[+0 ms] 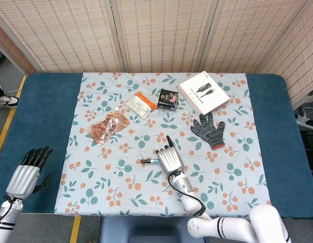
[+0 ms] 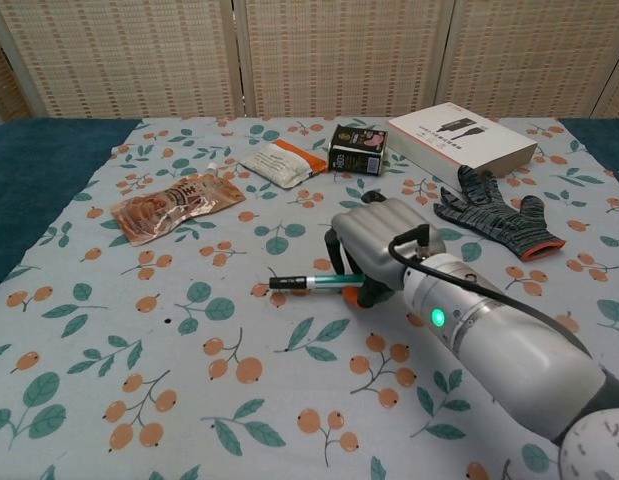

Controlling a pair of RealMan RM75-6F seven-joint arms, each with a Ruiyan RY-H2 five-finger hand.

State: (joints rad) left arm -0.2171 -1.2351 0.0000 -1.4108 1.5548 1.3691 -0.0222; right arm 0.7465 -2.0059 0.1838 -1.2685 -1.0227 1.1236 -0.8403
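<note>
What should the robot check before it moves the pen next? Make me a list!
1. Right hand holds the pen: ok, fingers curl around its end in the chest view.
2. Pen lifted off the cloth: cannot tell.
3. Pen tip free of other things: ok, only cloth nearby.
4. Snack pouch out of the way: ok, well to the side.
5. Knit glove clear of the right arm: ok, lies apart.
6. Left hand out of the way: ok, at the table edge, holding nothing.
</note>
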